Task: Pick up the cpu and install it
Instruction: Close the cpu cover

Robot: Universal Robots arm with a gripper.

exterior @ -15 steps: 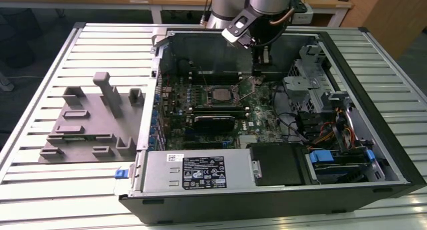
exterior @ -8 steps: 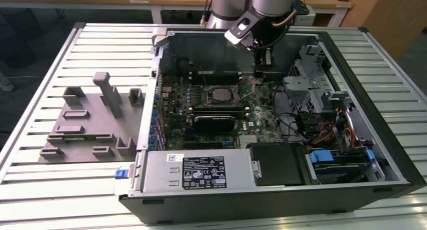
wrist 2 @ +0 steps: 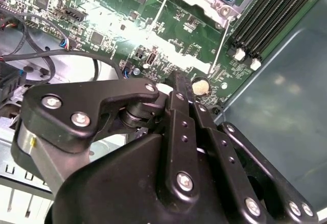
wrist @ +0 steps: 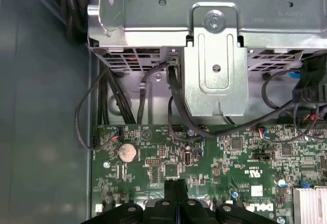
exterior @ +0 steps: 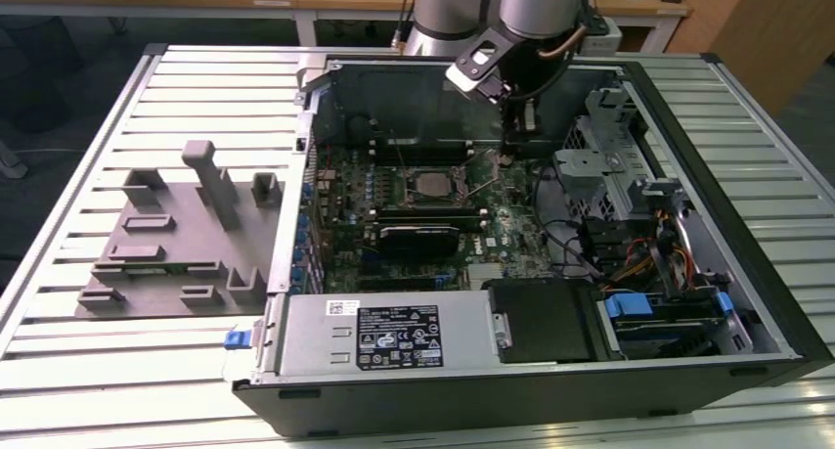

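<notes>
The gripper stands inside the computer case. Its fingers are pressed together with nothing visible between them, tips low over the motherboard. The cpu lies flat in its socket, just beside the tips toward the exterior view's left. Being square, it presents no long axis. The second wrist view shows a thin lever rod beside the socket. The first wrist view shows a coin cell beyond the fingertips.

The claw, fingers together, hangs over the green motherboard.
</notes>
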